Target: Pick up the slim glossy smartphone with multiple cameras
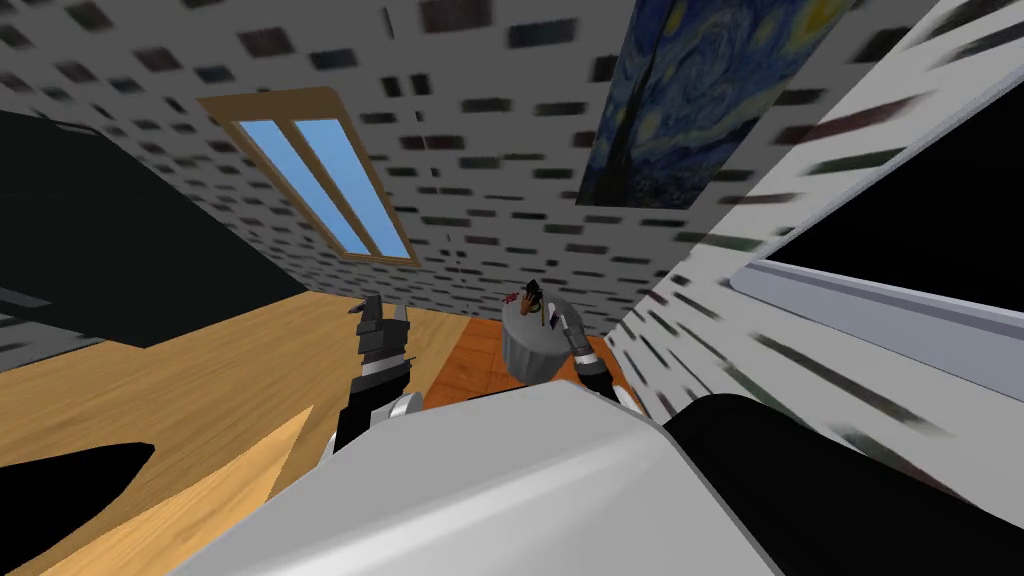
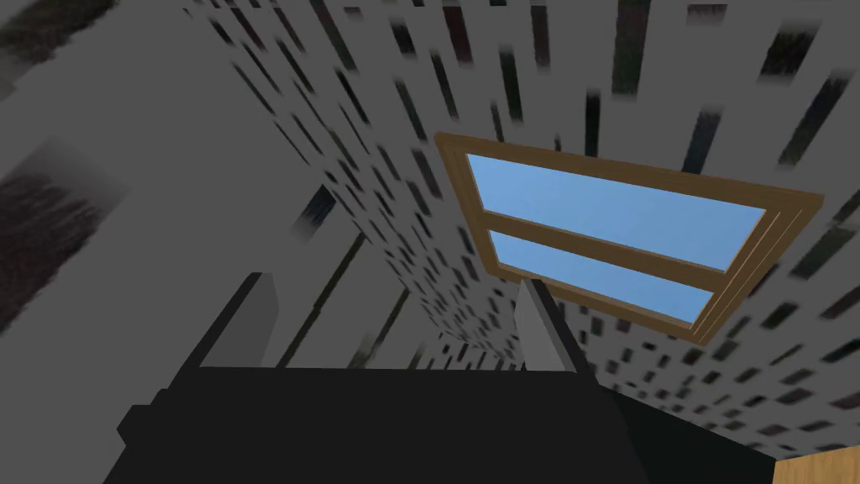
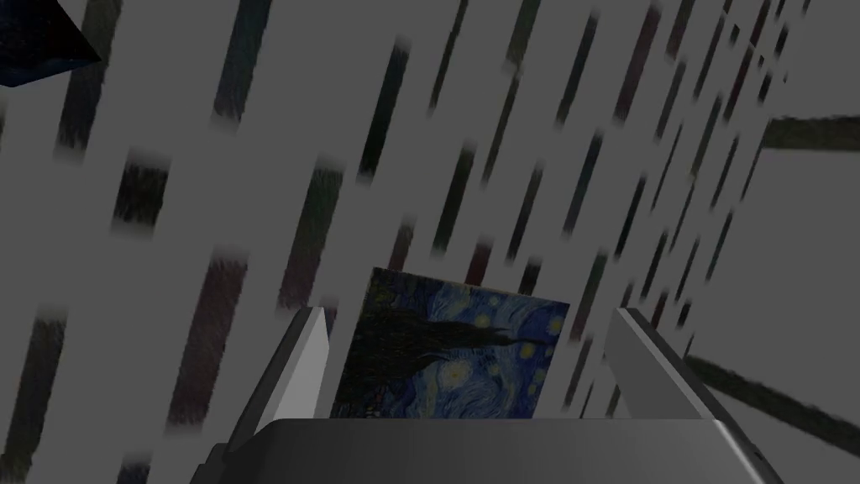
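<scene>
A steep, tilted look down from the robot's head showed a small round grey table (image 1: 533, 355) standing on an orange-brown rug (image 1: 470, 372) beside a pale wooden floor (image 1: 220, 380), close to a speckled white wall. On the tabletop lay a tight cluster of small objects (image 1: 530, 296), black, orange and red, with 1 thin dark sliver (image 1: 552, 316) at the edge nearer the robot's right arm. The smartphone was most likely among these, perhaps that sliver, but the things were too small to tell which was which. The right gripper (image 3: 470, 313) was raised just beside the table, its 2 blade fingers spread wide with nothing between them. The left gripper (image 2: 395, 286) was held up over the wooden floor, well apart from the table, its 2 fingers likewise spread and empty. Neither touched anything on the table. Judged from the task, a slim glossy phone would be light and rigid but slippery, with glass that could crack or scratch if squeezed hard or dropped. Lying flat, it would offer little height to grip, so the fingers should probably close across its 2 long edges near the middle, low to the tabletop, with gentle pressure, then lift straight up. The neighbouring items sat close and could be knocked on the way in.
</scene>
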Available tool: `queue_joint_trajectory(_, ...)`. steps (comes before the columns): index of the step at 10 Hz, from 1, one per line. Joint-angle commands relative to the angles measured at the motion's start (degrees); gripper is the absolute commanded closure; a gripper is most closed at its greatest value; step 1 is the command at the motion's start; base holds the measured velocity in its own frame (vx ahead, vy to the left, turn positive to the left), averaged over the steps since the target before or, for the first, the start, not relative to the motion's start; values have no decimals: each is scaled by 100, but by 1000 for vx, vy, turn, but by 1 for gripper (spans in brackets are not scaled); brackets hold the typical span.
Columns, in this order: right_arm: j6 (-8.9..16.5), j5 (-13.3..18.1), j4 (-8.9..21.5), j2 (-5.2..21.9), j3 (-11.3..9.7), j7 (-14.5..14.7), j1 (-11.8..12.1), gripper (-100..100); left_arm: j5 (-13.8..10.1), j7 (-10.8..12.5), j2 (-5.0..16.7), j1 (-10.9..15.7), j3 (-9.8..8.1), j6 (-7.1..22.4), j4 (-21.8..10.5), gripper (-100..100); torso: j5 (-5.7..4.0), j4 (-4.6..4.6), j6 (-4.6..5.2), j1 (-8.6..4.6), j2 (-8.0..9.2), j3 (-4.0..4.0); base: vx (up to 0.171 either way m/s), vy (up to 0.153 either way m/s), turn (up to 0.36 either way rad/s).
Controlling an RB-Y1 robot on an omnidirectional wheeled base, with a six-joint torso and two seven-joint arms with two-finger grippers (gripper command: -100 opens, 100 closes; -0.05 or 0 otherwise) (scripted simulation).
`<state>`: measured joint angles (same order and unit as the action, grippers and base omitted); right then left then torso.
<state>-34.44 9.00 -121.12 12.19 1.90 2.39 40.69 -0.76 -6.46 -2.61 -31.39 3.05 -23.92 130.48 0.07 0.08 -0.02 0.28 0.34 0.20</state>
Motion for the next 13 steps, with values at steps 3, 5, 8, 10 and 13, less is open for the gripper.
queue_joint_trajectory(3,-56,211,323,441,3,-26,508,-100,0,0,0,0,0,0,0,0,-4,-1,0,-17,-6,-3,-51,58,314)
queue_joint_trajectory(5,-62,434,605,831,6,-43,830,-100,0,0,0,0,-1,0,0,0,-3,0,1,-13,-3,-2,-49,87,488)
queue_joint_trajectory(8,-61,701,901,1325,15,-66,1234,-100,0,0,1,-1,-1,0,0,0,-3,1,4,-14,1,1,-47,74,383)
queue_joint_trajectory(10,-59,852,1051,1581,22,-79,1414,-100,0,0,1,-1,-1,0,0,0,-6,-2,0,-32,-12,-6,-11,25,340)
queue_joint_trajectory(13,-48,1184,1350,2126,43,-109,1763,-100,0,0,1,-1,-2,0,0,0,-7,-1,4,-36,-9,-5,-20,28,324)
